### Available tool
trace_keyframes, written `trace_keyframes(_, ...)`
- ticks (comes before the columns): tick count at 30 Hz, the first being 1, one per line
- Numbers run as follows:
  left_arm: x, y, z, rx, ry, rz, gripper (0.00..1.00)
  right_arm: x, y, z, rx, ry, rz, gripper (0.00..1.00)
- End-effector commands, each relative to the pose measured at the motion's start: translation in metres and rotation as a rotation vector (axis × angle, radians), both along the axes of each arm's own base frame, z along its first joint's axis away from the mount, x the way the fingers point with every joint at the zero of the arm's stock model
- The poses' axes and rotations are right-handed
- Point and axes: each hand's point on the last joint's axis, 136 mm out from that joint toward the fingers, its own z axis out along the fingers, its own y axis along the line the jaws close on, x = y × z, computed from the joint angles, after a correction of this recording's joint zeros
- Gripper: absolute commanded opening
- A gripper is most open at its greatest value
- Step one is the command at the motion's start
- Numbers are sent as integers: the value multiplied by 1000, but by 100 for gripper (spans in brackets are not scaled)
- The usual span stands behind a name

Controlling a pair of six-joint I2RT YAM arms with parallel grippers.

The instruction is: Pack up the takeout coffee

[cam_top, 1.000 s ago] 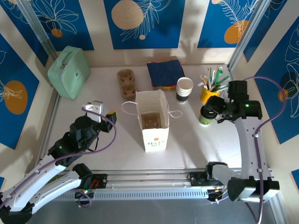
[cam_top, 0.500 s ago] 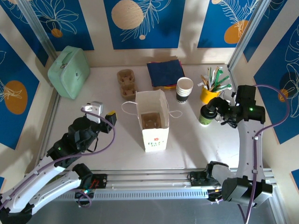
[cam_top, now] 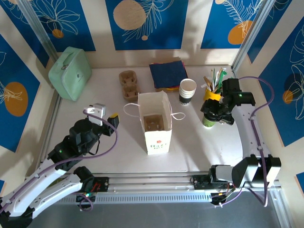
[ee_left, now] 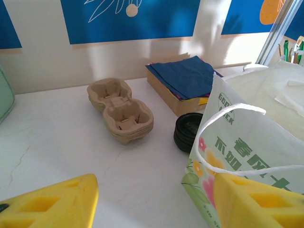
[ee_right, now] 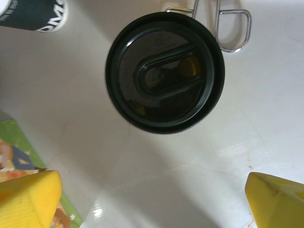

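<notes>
Right wrist view: takeout coffee (ee_right: pixel 165 71) seen straight down, round black lid on, standing upright on the white table (ee_right: pixel 199 156). Right gripper (ee_right: pixel 152 202) hangs above it. Its yellow fingers (ee_right: pixel 28 199) are spread wide, one at 7 o'clock and one at 5 o'clock of the lid. Neither touches the lid; nothing pinched.

Top view: coffee sits at 3 o'clock of the paper bag (cam_top: pixel 156 128), well apart from it, with the right arm's head over its lid. Stack of lidless cups (cam_top: pixel 187 91) at 10 o'clock of the coffee, near. Yellow holder (cam_top: pixel 213 95) of sticks at 12 o'clock, also near. Bag upright, mouth open, brown tray (cam_top: pixel 153 122) in its bottom.

Left gripper (cam_top: pixel 107 117) at 9 o'clock of the bag, apart from it. Left wrist view: its yellow fingers parted, gripping nothing. Bag side looms at 3 o'clock; stack of black lids (ee_left: pixel 188 132) and pulp cup carrier (ee_left: pixel 121 109) stand beyond on the table
</notes>
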Motion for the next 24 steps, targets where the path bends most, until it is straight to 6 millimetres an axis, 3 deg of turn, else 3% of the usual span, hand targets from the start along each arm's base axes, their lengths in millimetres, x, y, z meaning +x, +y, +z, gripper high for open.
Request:
trace_keyframes(1,-1,0,7,-7,-34,-13,65,9,-7,2,-53,-21,19,99)
trace_keyframes(14,-1,0,8,-5,-35,-12,65,33,-11,-16,-26,51,54,100)
trace_keyframes(24,-1,1,7,-2,-33,-8,65,43,-9,-28,-5,88,72,88)
